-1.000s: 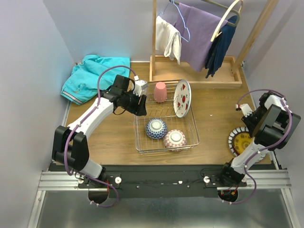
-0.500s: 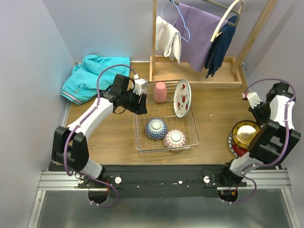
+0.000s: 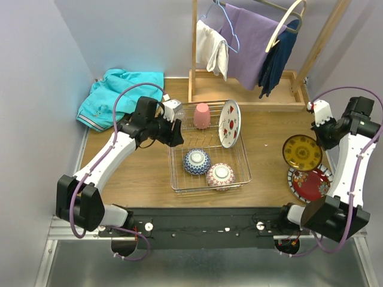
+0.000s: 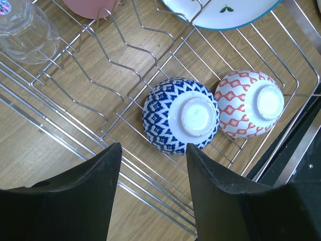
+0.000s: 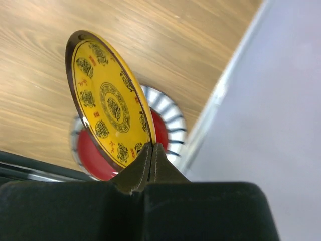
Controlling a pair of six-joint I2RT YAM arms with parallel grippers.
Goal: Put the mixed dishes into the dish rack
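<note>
The silver wire dish rack [image 3: 172, 173] stands mid-table. In it are the pink cup [image 3: 201, 115], the upright white plate with red fruit motifs [image 3: 229, 124], the blue-patterned bowl [image 3: 196, 161] and the pink-patterned bowl [image 3: 220, 175], both upside down. My left gripper [image 3: 177, 135] hangs open and empty over the rack's left edge. Its wrist view shows the rack wires [image 4: 125, 50], the clear glass [image 4: 22, 30], the blue-patterned bowl [image 4: 180, 114] and the pink-patterned bowl [image 4: 249, 103]. My right gripper [image 3: 320, 141] is shut on the rim of the yellow plate [image 3: 302, 152], held above the red plate [image 3: 311, 183]. The right wrist view shows the gripper [image 5: 152, 145] pinching the yellow plate [image 5: 108, 108] over the red plate [image 5: 90, 155].
A wooden clothes rack [image 3: 245, 89] with hanging clothes stands at the back. A teal garment [image 3: 116, 95] lies at the back left. The right wall [image 5: 261, 90] is close to my right arm.
My right gripper has lifted the yellow plate off the red plate and swung it up and to the left. My left arm has risen slightly.
</note>
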